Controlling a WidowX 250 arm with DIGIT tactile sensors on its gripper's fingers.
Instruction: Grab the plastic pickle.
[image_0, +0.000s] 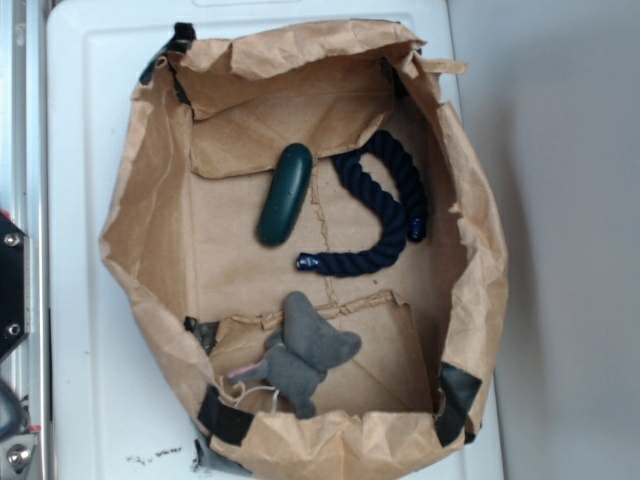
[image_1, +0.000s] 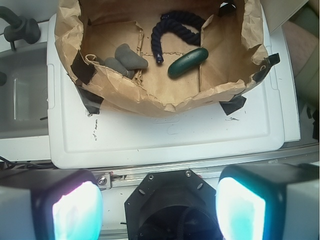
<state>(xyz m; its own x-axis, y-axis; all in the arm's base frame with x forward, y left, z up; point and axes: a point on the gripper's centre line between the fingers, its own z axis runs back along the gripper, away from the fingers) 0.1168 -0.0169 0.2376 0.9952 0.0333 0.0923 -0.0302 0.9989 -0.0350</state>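
A shallow tray made of crumpled brown paper (image_0: 150, 210), its corners patched with black tape, sits on a white plastic board (image_0: 85, 120). Three things lie on the tray's flat floor.

The pickle (image_0: 284, 194) is a smooth, dark green, glossy oval with rounded ends. In the overhead view it lies near the middle of the floor, a little toward the far wall, tilted slightly off upright with its upper end leaning right. It rests alone, touching nothing else. Just beside it on the right is a navy-blue twisted rope (image_0: 385, 205), bent into a hook shape whose lower end stops close under the pickle. By the near wall, well apart from the pickle, lies a grey plush elephant (image_0: 303, 353), partly on a folded paper flap.

In the wrist view the gripper (image_1: 159, 207) hangs outside the tray, over the edge of the white board and a metal rail, with the tray ahead of it. Its two fingers (image_1: 75, 210) show as bright, washed-out blocks at the lower corners of that view, spread wide with nothing between them. The glare hides the pad surfaces, so their detail is hard to make out. From there the pickle (image_1: 188, 62) shows in the right half of the tray.
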